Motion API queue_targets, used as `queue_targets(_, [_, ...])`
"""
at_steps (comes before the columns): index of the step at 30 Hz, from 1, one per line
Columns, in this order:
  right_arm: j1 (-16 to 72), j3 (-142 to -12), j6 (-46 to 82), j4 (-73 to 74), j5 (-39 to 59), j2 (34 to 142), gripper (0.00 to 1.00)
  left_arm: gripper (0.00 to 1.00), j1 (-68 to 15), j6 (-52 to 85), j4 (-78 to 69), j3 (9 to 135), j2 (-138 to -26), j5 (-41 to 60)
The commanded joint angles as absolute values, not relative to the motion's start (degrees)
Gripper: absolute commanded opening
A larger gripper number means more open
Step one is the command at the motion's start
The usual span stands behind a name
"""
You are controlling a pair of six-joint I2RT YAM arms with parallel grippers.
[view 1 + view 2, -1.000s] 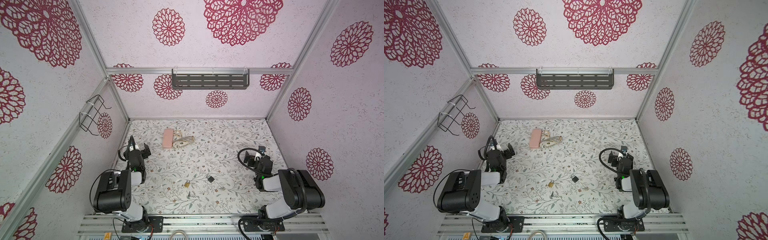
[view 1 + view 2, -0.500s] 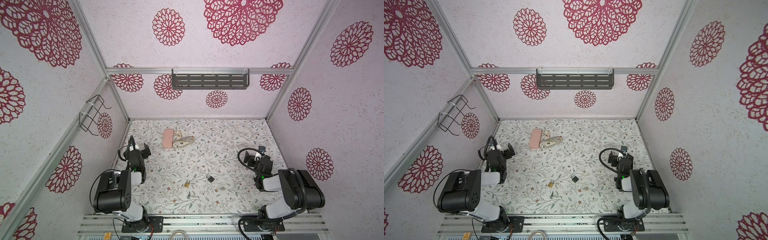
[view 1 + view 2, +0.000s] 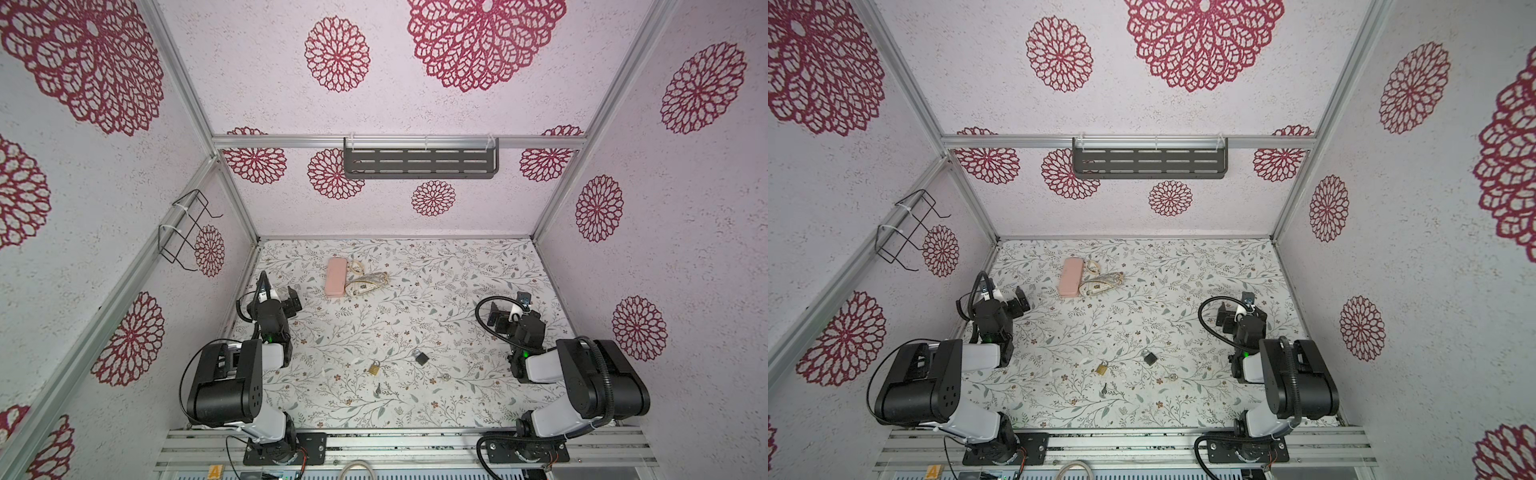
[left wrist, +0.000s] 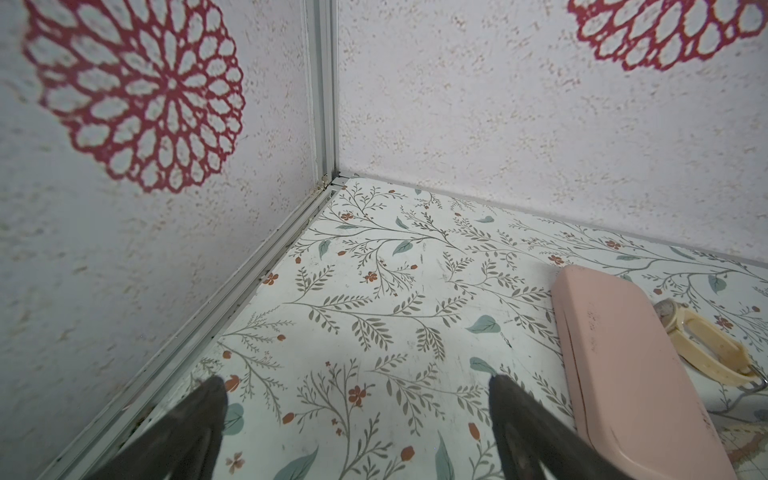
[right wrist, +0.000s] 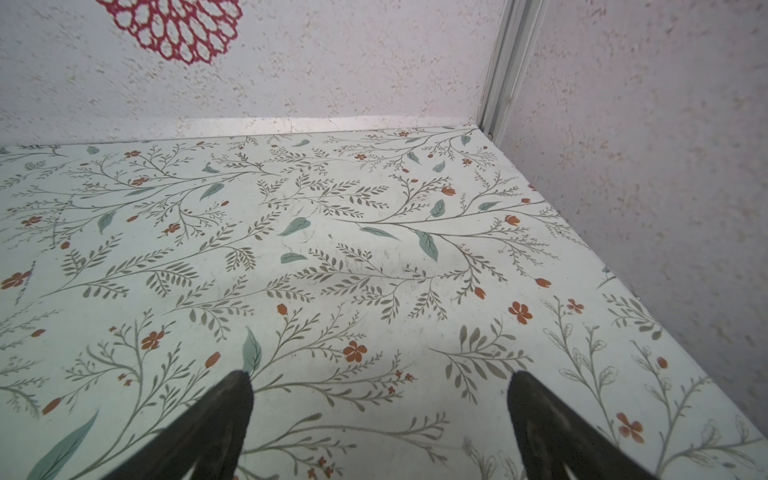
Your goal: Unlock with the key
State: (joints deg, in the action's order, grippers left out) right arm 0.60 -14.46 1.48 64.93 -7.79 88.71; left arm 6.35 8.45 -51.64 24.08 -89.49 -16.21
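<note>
In both top views a brass padlock and a black padlock lie on the flowered table near its front middle. A small silver key lies right of them, and a dark key in front of the brass one. My left gripper rests open at the left edge, empty. My right gripper rests open at the right edge, empty. Both are far from the locks, and neither wrist view shows locks or keys.
A pink case lies at the back left with a cream looped item beside it. A dark shelf hangs on the back wall and a wire basket on the left wall.
</note>
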Motion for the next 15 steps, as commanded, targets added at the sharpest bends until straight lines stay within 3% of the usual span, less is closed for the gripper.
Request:
queue_targets(1, [0.8,-14.8,1.2,68.3,-9.4,87.7,0.99,1.00,6.0,8.6,-53.7,22.7,-88.8,-17.7])
queue_targets(8, [0.8,-12.7,1.9,68.4,-11.1,83.4,0.99,1.00,6.1,7.8,-54.4,20.3,-84.2,-15.4])
queue_targets(15, [0.8,-14.6,2.7,57.4,-12.3,74.5,0.99,1.00,6.0,8.2,-52.6,17.2,-76.2,-14.8])
